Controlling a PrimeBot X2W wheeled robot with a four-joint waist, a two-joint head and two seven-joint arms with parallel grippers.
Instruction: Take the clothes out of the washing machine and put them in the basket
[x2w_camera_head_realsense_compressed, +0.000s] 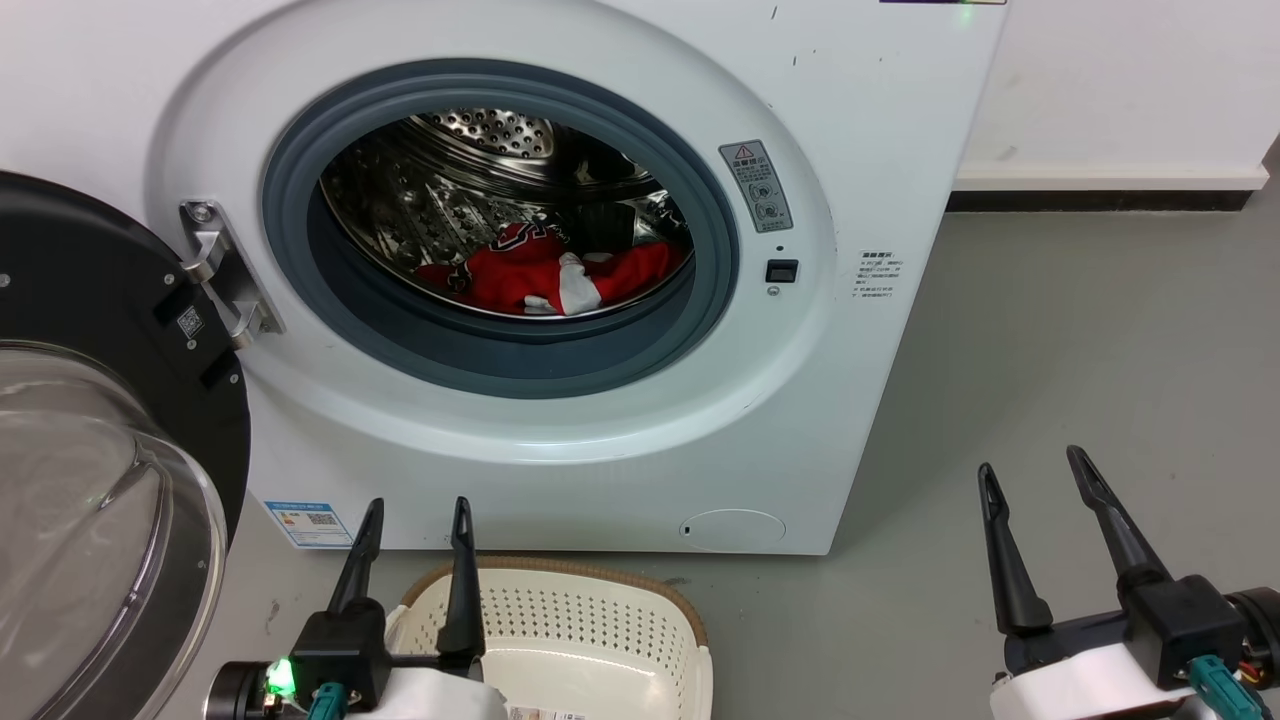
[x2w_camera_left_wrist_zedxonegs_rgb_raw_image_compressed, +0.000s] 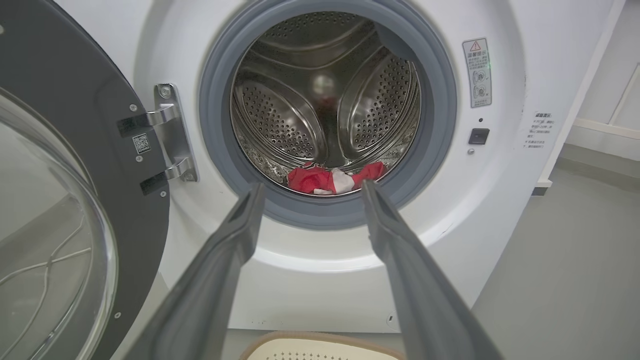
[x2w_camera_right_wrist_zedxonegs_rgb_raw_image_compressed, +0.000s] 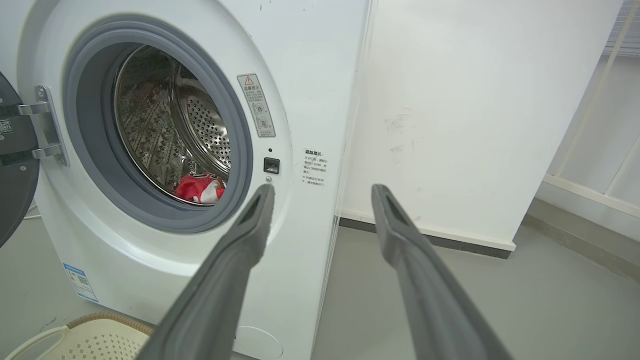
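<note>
Left pincer (x2w_camera_head_realsense_compressed: 418, 505), right pincer (x2w_camera_head_realsense_compressed: 1030, 462) agape | clothes (x2w_camera_head_realsense_compressed: 530, 275), perhaps two, in drum (x2w_camera_head_realsense_compressed: 480, 130)

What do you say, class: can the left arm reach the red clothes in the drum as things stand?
Probably yes: the door stands wide open, the open left tool points at the port, and nothing blocks the clothes.

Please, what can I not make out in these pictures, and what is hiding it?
The clothes, head view: one crumpled red heap; garment count and lettering cannot be told.
The basket, head view: its floor is cut off by the bottom edge and partly covered by the left gripper; contents unknown.
The warning label, every view: print too small to read.
The door, head view: cut off by the left edge.
</note>
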